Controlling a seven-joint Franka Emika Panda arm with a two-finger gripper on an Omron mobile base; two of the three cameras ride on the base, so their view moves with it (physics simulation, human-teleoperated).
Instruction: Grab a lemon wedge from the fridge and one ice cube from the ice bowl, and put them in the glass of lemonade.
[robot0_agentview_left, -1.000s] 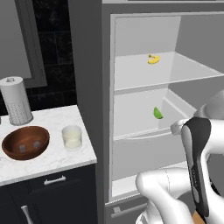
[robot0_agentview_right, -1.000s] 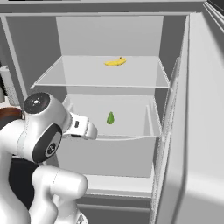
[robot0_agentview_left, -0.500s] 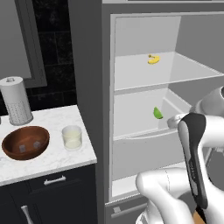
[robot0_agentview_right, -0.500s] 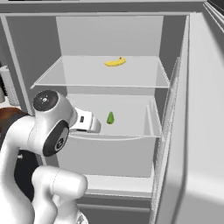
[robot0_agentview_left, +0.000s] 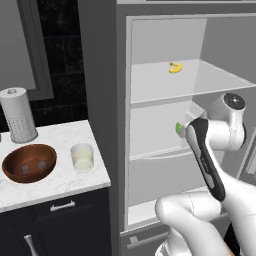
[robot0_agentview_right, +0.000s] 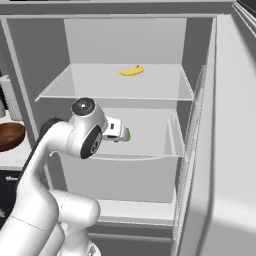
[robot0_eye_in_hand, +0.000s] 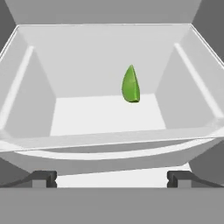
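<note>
1 lemon wedge, small, glossy green, teardrop-shaped, sits in fridge on mid white shelf. Jaws wide apart, empty, just in front of wedge. 1 round wooden ice bowl and 1 clear glass of lemonade on marble table, left of fridge.

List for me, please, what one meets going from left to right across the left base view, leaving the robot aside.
Perforated white cylinder → ice bowl → glass of lemonade → small yellow curved piece on the fridge's upper shelf.
</note>
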